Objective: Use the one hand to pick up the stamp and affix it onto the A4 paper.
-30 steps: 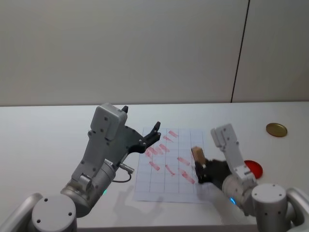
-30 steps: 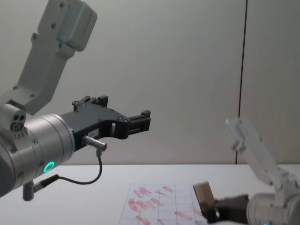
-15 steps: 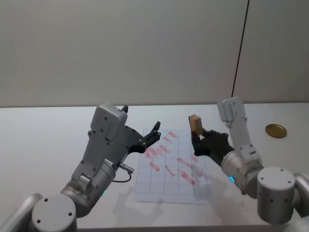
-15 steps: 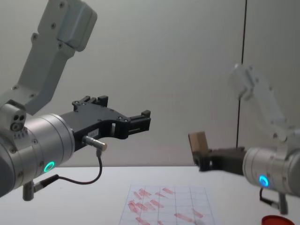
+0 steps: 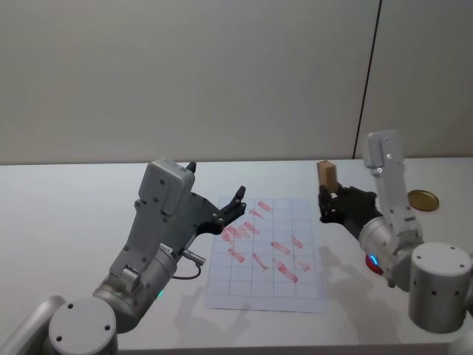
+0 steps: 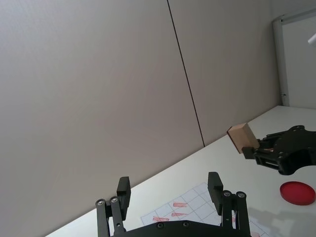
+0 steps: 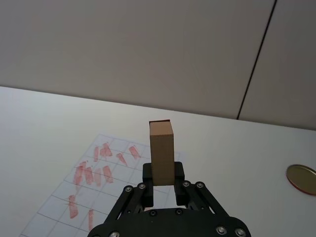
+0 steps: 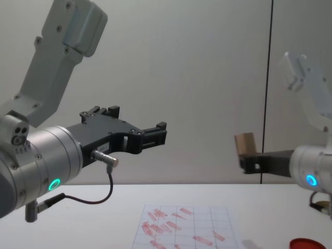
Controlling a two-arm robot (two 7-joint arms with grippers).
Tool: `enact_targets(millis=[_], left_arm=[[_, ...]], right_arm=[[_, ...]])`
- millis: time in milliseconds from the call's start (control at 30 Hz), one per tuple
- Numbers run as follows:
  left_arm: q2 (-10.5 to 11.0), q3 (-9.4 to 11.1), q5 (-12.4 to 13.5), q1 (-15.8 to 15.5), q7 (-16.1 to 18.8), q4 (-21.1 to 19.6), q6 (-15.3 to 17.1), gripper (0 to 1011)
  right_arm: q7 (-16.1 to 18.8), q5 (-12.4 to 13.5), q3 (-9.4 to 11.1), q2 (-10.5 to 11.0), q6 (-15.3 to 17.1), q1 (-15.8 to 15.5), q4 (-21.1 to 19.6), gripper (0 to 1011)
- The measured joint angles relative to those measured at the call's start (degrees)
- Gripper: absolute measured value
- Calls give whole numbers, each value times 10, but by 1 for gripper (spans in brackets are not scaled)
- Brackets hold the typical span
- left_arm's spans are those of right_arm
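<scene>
Head view: right gripper (image 5: 325, 201), fingers clamped on the stamp (image 5: 327, 174), has lifted off the paper (image 5: 262, 255) and swung rightward, so one press looks done; left gripper (image 6: 169, 178) idles, fingers wide.

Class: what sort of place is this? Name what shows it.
Likely a robotics test lab: a white table, an A4 paper crowded with red marks, and the right end effector holding the stamp.
</scene>
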Motion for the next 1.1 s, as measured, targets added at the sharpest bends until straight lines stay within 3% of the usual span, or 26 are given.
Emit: enact_targets(millis=[333,667,1100], left_arm=[[0,0,0,0,0,0,0,993],[0,0,0,0,0,0,0,993],[0,0,0,0,0,0,0,993]], right_arm=[[-43,16,19,9,41,-2,1,224],[-93,41,43,12,93,8,39,224],[-110,54,54,8,129,29,94,224]])
